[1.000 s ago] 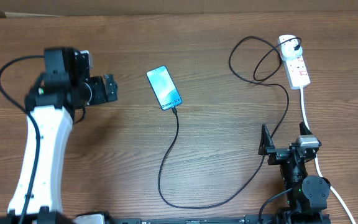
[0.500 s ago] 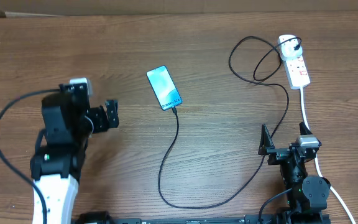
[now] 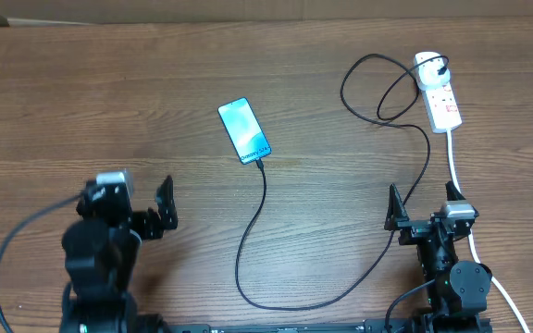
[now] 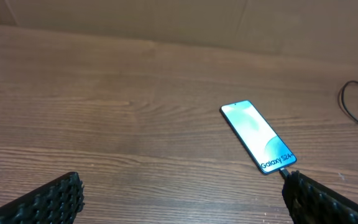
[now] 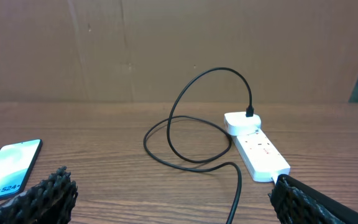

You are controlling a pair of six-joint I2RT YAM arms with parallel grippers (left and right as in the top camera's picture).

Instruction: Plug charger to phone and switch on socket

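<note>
Near the far right corner of the table lies the white power strip (image 3: 440, 96), a white charger plug (image 3: 443, 67) seated in its far end and its white cord (image 3: 455, 162) trailing back toward the near edge. From that plug the charger cable (image 3: 265, 215) coils once beside the strip, sweeps down close to the near edge and climbs to the phone (image 3: 245, 130), which lies face up with a lit cyan screen in the middle of the table, toward the far edge. The cable's tip meets the phone's near short end and looks seated there, though no view is close enough to confirm it. The left gripper (image 3: 163, 209) hangs over the near left part of the table, jaws spread wide and holding nothing. The right gripper (image 3: 423, 207) sits by the near edge on the right, jaws likewise wide and empty, facing the strip across bare wood. Whether the strip's reddish switch is on cannot be told, so by my reading the switch is what remains — and the risk gathers there. The cable's loop lies between the right gripper and the strip, so a low reach could snag it and tug the tip out of the phone. The strip looks light and unanchored, so a push that lands off the rocker may slide or twist it rather than flip the switch. A wide-spread finger could also knock the plug.
</note>
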